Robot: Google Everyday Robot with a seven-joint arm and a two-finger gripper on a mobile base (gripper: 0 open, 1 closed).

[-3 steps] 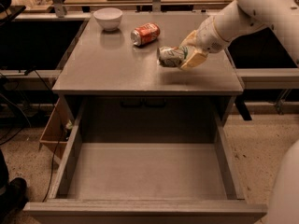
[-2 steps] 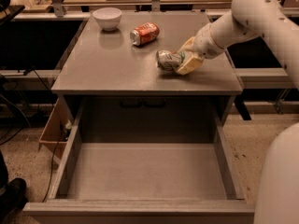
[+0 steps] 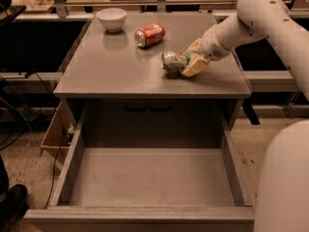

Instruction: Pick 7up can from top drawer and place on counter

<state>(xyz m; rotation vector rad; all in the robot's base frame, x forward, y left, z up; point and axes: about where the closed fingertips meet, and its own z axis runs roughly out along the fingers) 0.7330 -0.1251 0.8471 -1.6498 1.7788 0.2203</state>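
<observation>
Hand is over the counter, right of centre, opening to let go of the can. Its cream fingers are around the can's right end, w/ the can's silver-green body sticking out to the left, lying roughly sideways. Can sits right at the counter surface; can't tell if it's touching or just off it. Arm comes in from upper right, angled down to the hand. Red can lies on its side further back, near but apart from the silver-green can. White bowl stands upright at the back-left corner, well apart from both. Drawer is pulled out below the counter's front edge, w/ its inner floor in full view. Brown box sits on the floor just left of the drawer.
</observation>
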